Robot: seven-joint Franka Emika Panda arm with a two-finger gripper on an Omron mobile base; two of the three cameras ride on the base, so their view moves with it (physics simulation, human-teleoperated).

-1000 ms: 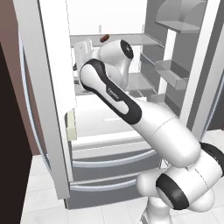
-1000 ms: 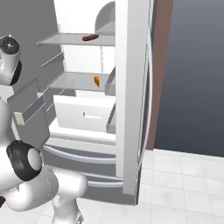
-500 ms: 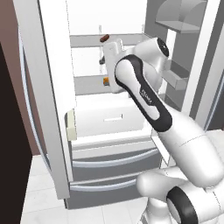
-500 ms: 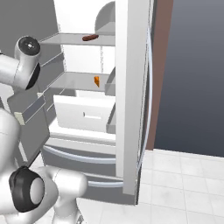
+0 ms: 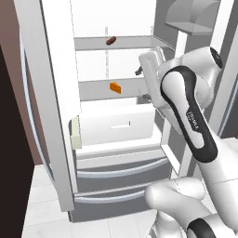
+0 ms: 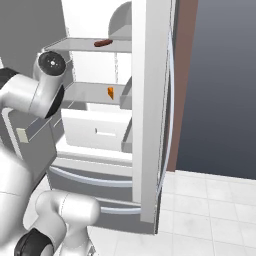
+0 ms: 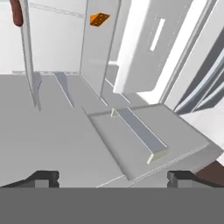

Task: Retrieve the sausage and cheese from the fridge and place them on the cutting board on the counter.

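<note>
Right now the job is the reach into the tall grey stainless fridge (image 5: pixel 51 116), whose doors stand open on a white interior. Neither item has been picked up. The small slim reddish-brown sausage (image 5: pixel 111 40) lies on the upper shelf, and the small bright orange-yellow cheese wedge (image 5: pixel 115 88) sits on the shelf below it, roughly under the sausage and a little to its right in the left base view.

To do this step well, I would choose one target first; the cheese looks the easier start, being nearer the arm's present height. The hand appears rolled, since in the hand view the shelves run almost upright, with the sausage (image 7: pixel 17 13) at the top left and the cheese (image 7: pixel 99 19) further right. It should be levelled so the fingers straddle the wedge across its narrow faces, and it should enter between the two shelves without brushing the shelf edges or the door bins on the right. The wedge is small and probably light, so a nudge from one finger could slide it back.

The two-finger gripper (image 7: pixel 113 176) is spread wide, its dark tips (image 7: pixel 43 176) far apart at the bottom of the hand view. It holds nothing and touches nothing, and it is well apart from both items.
</note>
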